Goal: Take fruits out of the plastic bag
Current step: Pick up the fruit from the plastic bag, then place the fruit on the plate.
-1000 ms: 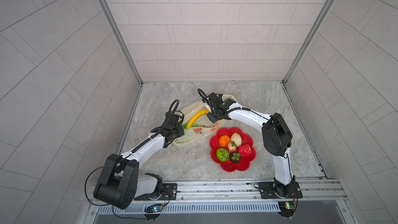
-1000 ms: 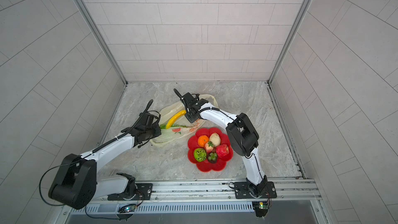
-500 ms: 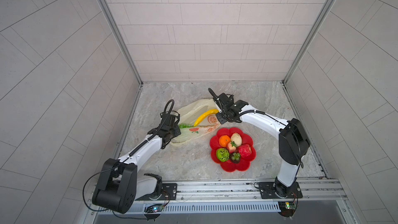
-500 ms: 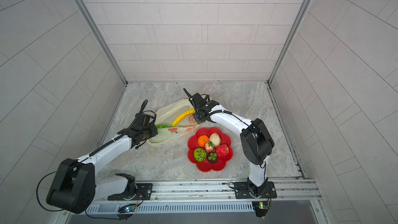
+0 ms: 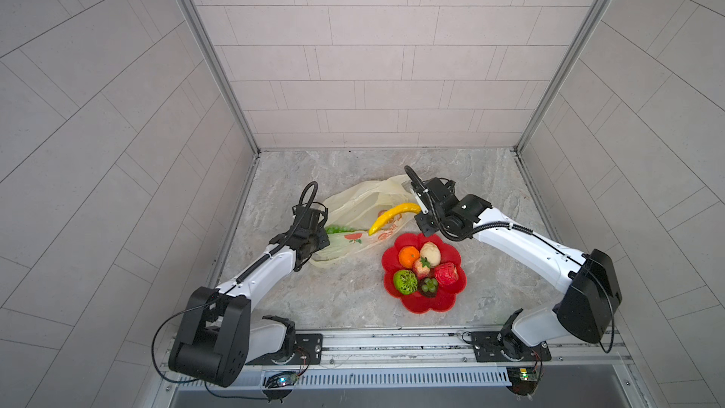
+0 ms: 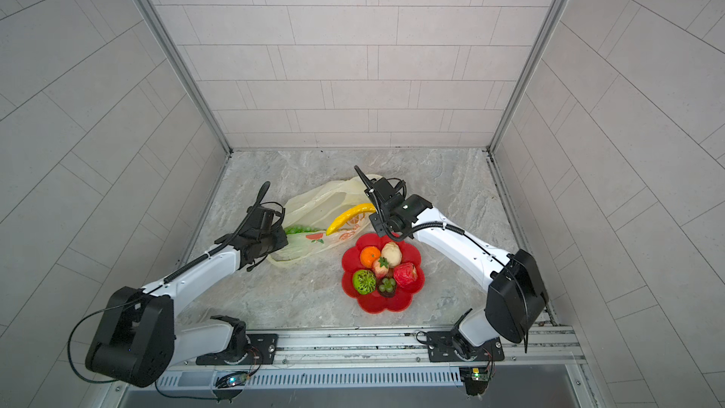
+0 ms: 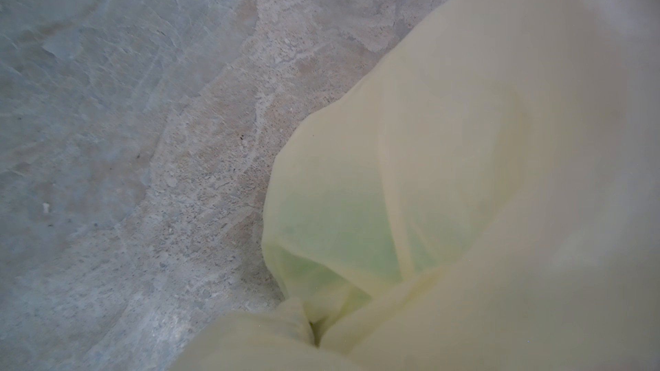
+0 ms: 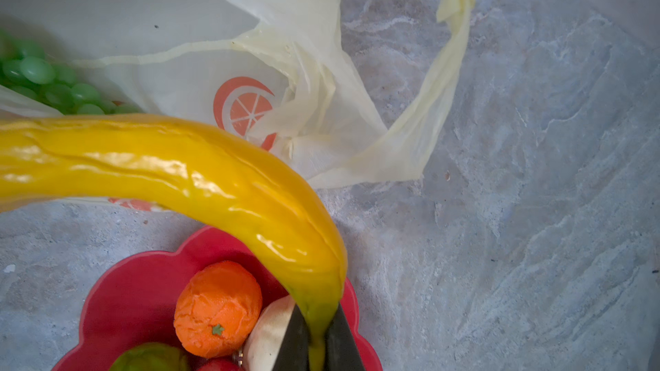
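Note:
My right gripper (image 8: 317,344) is shut on the stem end of the yellow banana (image 5: 392,217), which hangs over the mouth of the plastic bag (image 5: 361,206) and the far rim of the red plate (image 5: 427,306). In both top views the pale-yellow bag lies flat on the table, with the green grape bunch (image 5: 338,229) inside it near my left gripper (image 5: 318,246). That gripper is shut on the bag's bunched left end. In the left wrist view the bag film (image 7: 464,137) covers the jaws, and the grapes (image 7: 339,230) show green through it.
The flower-shaped plate (image 6: 376,306) holds an orange (image 6: 370,257), a cream bulb (image 6: 391,253), a green ball (image 6: 363,281), a red piece (image 6: 406,274), a strawberry and a dark mangosteen. Tiled walls close in the marble table on three sides.
The right gripper has carried the banana out of the bag to the right, toward the plate. The left gripper has kept its hold on the bag's end.

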Robot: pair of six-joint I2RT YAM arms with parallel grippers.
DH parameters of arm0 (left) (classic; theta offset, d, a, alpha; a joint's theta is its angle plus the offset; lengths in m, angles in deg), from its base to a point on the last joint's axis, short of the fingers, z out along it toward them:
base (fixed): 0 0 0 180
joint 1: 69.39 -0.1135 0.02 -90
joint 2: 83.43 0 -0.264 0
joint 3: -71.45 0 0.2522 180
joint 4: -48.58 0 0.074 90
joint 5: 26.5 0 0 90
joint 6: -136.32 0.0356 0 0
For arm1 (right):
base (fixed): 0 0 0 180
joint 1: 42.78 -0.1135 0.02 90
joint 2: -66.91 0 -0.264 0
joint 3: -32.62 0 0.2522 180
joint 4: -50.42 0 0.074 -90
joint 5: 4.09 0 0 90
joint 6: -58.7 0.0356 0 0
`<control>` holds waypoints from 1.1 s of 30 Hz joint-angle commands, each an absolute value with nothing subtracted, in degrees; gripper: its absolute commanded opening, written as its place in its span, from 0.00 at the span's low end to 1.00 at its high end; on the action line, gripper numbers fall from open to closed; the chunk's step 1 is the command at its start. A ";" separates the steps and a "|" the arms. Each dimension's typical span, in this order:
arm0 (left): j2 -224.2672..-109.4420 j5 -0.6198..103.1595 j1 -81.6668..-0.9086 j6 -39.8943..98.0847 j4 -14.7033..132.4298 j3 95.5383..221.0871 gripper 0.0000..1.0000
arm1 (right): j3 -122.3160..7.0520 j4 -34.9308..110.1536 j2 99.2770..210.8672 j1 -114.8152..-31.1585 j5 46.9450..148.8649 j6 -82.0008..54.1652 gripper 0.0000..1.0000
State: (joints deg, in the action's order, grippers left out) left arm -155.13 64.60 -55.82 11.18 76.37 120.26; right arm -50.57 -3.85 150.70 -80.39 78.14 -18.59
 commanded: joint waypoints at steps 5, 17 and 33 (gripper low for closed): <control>-155.81 64.14 -56.12 10.81 77.07 120.34 0.14 | -46.42 -9.43 148.37 -81.81 74.26 -14.69 0.09; -155.82 64.14 -56.11 10.86 77.05 120.34 0.14 | -43.98 -10.63 149.85 -83.99 69.67 -13.03 0.10; -155.95 64.29 -56.14 10.90 77.03 120.36 0.14 | -43.03 -9.90 154.67 -85.85 65.96 -12.86 0.10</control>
